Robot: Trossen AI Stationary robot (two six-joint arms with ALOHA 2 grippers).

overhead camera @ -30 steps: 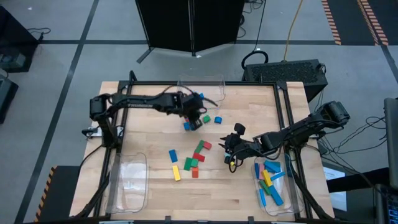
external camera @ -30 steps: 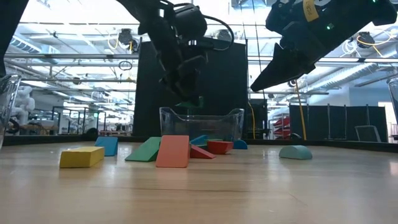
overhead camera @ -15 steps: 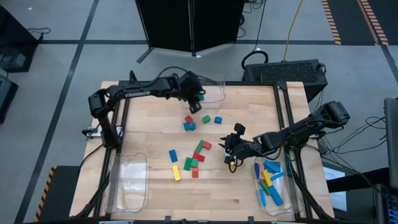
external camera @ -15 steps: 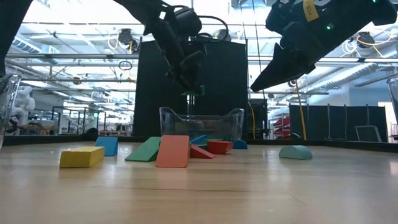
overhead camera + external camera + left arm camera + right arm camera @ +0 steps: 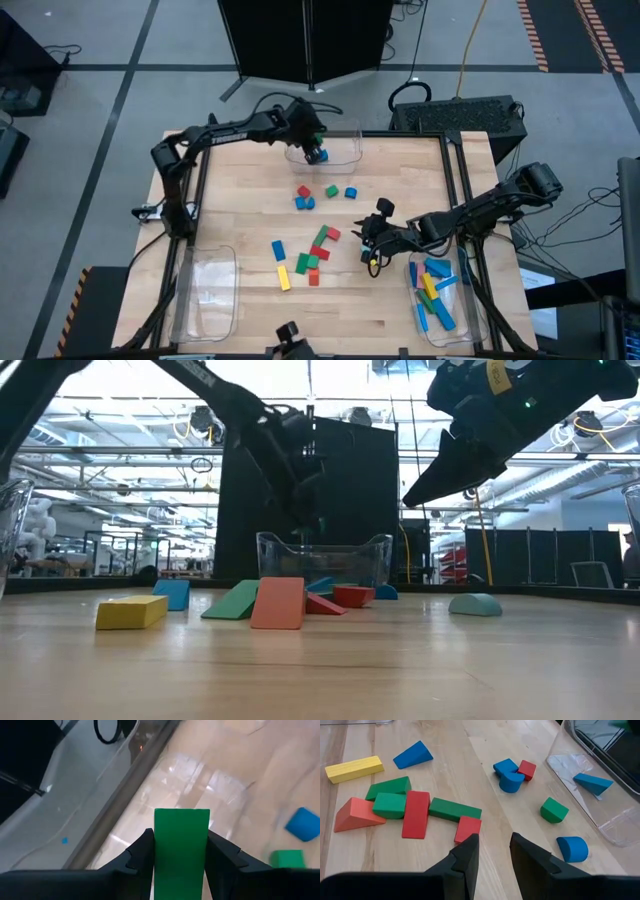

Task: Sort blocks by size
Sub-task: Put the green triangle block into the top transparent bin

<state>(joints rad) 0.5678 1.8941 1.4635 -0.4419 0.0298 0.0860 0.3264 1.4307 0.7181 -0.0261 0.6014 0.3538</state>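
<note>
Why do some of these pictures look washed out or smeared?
Low view: bright windows behind leave both arms as dark silhouettes. Left wrist view: glare streaks on the clear bin, and the table blocks beyond the held green block are blurred. Right wrist view is sharp.

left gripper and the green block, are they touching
Touching. The left wrist view shows the green block clamped between the left gripper's two dark fingers, both pressed flat against its sides with no gap, above the clear bin.
</note>
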